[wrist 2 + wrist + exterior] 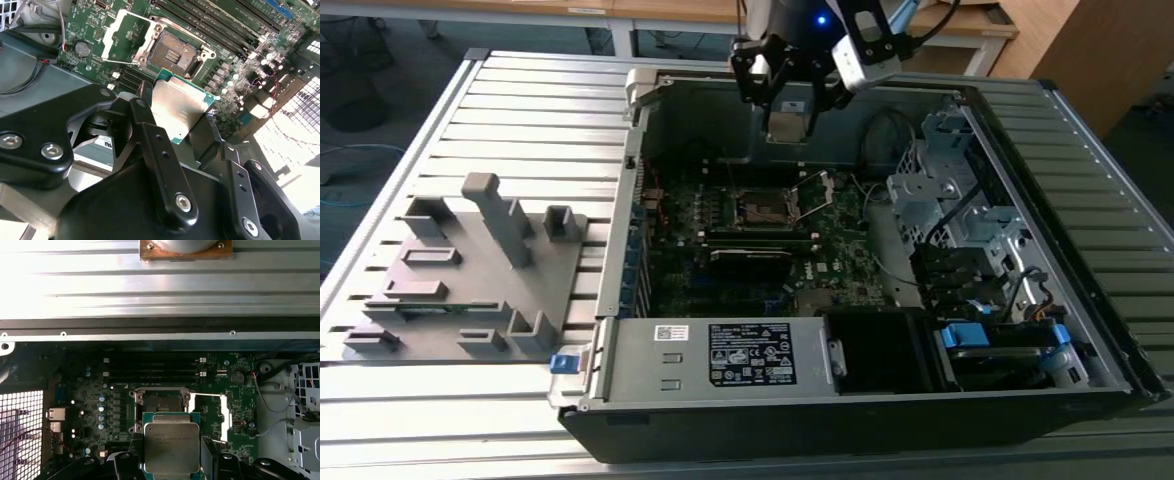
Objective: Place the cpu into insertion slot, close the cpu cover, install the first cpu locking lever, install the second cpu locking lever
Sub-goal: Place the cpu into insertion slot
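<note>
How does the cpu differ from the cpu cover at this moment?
The cpu is a solid plate with a dull metal top; the cpu cover is an open frame with a cut-out middle. The cpu is held in the tool above the motherboard; the cpu cover lies swung open on that board, beside the insertion slot. Both are squarish, silvery and about socket-sized.

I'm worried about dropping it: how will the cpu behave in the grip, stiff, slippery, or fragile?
Probably stiff: the cpu sits flat and unbent in the end effector. Its smooth metal top looks slippery. Gripped by thin edges, it could tilt if nudged.
</note>
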`<act>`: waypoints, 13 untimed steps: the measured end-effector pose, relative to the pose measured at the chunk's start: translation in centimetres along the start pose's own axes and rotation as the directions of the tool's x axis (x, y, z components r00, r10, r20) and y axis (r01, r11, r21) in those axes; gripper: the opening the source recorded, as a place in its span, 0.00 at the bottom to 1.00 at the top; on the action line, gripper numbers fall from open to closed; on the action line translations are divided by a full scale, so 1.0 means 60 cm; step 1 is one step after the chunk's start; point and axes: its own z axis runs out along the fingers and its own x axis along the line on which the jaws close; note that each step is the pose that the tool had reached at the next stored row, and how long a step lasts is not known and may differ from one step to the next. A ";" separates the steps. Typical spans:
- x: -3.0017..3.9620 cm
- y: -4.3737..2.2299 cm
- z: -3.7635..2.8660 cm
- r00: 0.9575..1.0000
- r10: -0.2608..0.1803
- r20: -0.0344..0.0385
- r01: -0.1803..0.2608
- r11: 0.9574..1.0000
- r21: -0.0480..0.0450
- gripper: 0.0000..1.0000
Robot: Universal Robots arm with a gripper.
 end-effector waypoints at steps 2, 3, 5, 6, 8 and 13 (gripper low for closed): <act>0.000 0.000 0.002 1.000 0.000 0.000 0.000 1.000 0.000 0.54; 0.000 0.000 0.003 1.000 0.000 0.000 0.000 1.000 0.000 0.54; 0.000 0.000 0.003 1.000 0.000 0.000 0.000 1.000 0.001 0.54; 0.000 0.000 0.003 1.000 0.000 0.000 0.000 1.000 0.000 0.54; 0.000 0.000 0.003 1.000 0.000 0.000 0.000 1.000 0.000 0.54; 0.000 -0.001 0.006 1.000 0.000 0.000 0.000 1.000 0.000 0.54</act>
